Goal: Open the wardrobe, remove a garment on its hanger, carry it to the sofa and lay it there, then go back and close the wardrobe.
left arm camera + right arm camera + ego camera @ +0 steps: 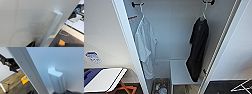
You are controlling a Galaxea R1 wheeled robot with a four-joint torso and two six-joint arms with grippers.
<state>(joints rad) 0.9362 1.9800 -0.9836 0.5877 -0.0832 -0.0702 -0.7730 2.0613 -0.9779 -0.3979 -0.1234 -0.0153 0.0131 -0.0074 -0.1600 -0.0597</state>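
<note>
The wardrobe (170, 32) stands open in the head view, its left door (104, 35) and right door (239, 50) swung out to either side. Inside on the right, the garment (197, 47), a limp black shirt, hangs from a pale hanger (204, 13) hooked on a dark peg. A white shirt (144, 45) hangs on the left. The left wrist view looks closely at a white door handle (50, 28), with a dark tip of my left gripper beside its end. A second white handle (56, 80) appears just as close in the right wrist view. The sofa is hidden.
A white shelf block (181, 71) sits low inside the wardrobe, beside a basket of bottles (160, 88). A table with a white board (104, 78) and an orange frame (125, 88) stands at the lower left. A white wire rack (242, 86) is at the lower right.
</note>
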